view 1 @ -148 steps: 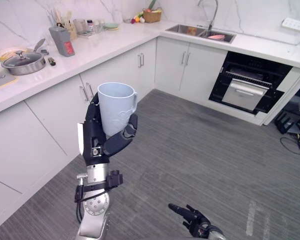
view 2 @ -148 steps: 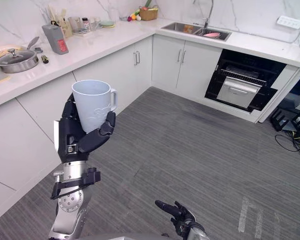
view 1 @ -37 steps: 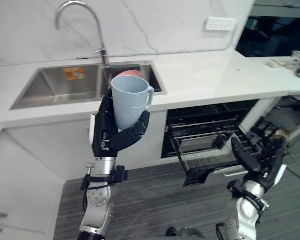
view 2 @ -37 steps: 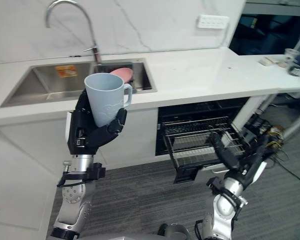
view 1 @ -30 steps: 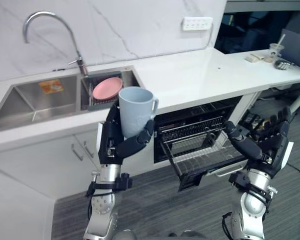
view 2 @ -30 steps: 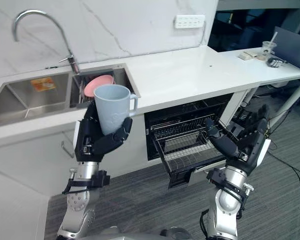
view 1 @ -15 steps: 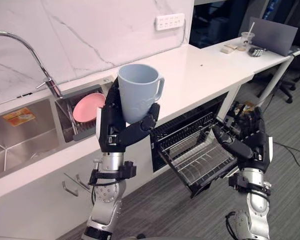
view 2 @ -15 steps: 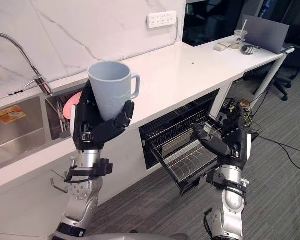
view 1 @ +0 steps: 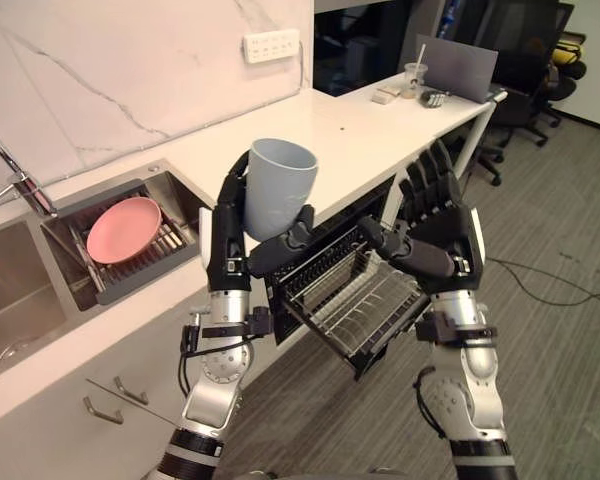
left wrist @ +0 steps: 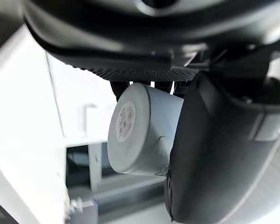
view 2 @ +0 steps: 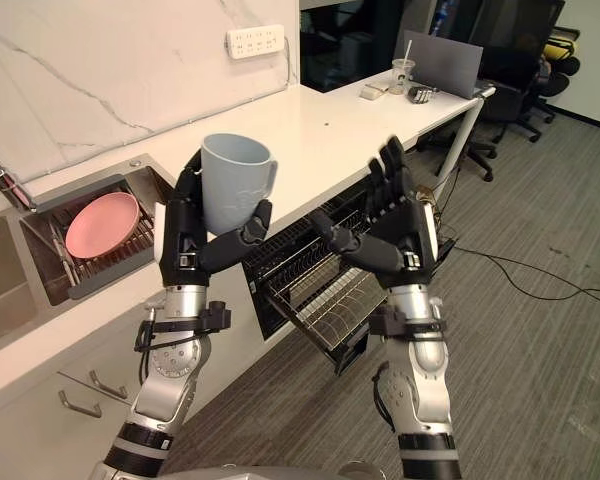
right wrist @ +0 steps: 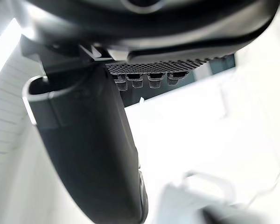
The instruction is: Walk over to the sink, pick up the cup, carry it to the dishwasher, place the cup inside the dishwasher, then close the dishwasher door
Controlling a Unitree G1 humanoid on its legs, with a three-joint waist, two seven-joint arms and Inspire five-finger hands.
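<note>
A light blue cup (view 1: 277, 188) with a handle is held upright at chest height, and my left hand (view 1: 229, 248) is shut on it, fingers behind and thumb across the front. In the left wrist view the cup's base (left wrist: 142, 135) sits against the thumb (left wrist: 214, 154). My right hand (view 1: 436, 228) is raised, open with straight fingers, just right of the cup and over the pulled-out dishwasher rack (view 1: 355, 302). The dishwasher (view 2: 310, 270) stands open under the white counter (view 1: 360, 140). The right wrist view looks past the thumb (right wrist: 91, 154) at bright surfaces.
A pink plate (view 1: 123, 229) lies in a rack in the sink (view 1: 175, 195) to the left, by the tap (view 1: 20, 185). A desk with a drink cup (view 1: 413, 78) and laptop (view 1: 457, 68) stands beyond the counter. Office chairs (view 1: 525, 100) and grey floor (view 1: 560, 330) lie to the right.
The camera has swung, so the sink sits further left and the desk nearer. My right hand has risen from low over the floor to cup height. The left hand still holds the cup.
</note>
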